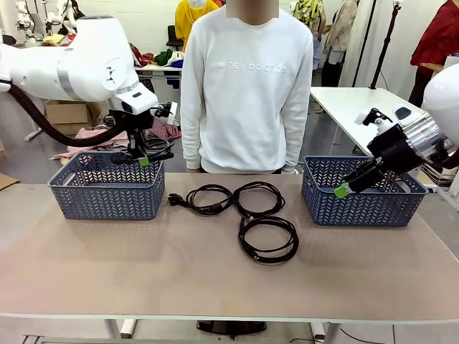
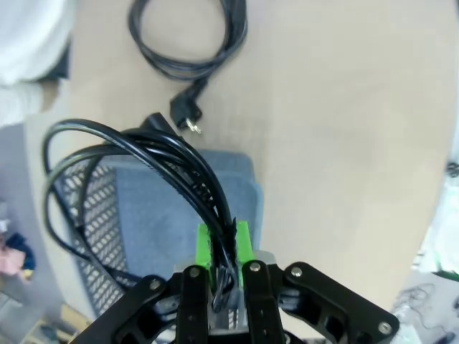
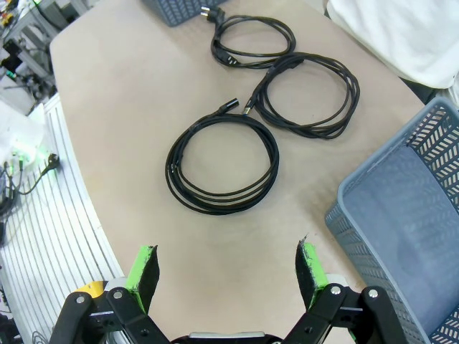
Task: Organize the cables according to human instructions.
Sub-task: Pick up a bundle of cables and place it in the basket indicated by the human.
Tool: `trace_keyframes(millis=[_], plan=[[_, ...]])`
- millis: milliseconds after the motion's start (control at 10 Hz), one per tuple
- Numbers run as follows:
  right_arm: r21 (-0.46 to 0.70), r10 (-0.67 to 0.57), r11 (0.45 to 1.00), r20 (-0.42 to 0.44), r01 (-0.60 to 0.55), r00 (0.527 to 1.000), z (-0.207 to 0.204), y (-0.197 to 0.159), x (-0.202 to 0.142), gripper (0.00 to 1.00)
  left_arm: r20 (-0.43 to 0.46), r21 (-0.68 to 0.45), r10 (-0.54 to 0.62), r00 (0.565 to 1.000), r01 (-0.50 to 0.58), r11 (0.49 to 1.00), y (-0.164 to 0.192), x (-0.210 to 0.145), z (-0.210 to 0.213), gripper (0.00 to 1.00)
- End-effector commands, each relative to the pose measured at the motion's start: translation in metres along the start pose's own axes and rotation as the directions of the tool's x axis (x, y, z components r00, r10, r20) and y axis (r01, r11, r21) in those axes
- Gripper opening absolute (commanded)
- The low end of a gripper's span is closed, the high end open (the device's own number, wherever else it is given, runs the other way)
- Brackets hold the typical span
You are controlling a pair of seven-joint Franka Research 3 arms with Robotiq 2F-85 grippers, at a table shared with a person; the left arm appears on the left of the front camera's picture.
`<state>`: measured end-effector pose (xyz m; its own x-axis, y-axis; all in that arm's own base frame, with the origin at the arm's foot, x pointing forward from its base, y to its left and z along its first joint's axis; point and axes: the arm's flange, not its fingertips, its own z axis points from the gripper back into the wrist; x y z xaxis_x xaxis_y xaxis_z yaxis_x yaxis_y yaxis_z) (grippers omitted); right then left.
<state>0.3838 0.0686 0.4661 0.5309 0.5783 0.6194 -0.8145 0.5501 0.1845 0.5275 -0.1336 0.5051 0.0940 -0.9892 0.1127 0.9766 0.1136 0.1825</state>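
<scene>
Left tool (image 1: 144,160) clamping cable (image 2: 172,150) over basket (image 1: 107,193), right tool (image 3: 228,256) agape

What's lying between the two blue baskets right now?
Three coiled cables lie on the table between the left basket and the right basket: left coil, middle coil, near coil. The front view shows it.

Bright, even light from above; surface (image 1: 215,287) evenly lit, only faint soft shadows; front view sharp; left wrist view soft, blurred toward its edges and at the left hand (image 2: 223,247); wrist views bow straight lines outward.
</scene>
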Motion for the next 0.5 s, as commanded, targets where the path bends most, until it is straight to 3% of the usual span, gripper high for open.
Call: trace_keyframes(millis=[0,400], plan=[[0.015,0.019,1.0,0.027,-0.02,0.999,-0.001,-0.003,0.0,1.0,0.002,0.025,0.008,1.0,-0.008,1.0,0.004,-0.022,-0.005,0.15],[0.015,0.019,1.0,0.027,-0.02,0.999,-0.001,-0.003,0.0,1.0,-0.011,0.048,0.056,0.998,-0.055,0.997,0.011,-0.06,-0.021,0.15]])
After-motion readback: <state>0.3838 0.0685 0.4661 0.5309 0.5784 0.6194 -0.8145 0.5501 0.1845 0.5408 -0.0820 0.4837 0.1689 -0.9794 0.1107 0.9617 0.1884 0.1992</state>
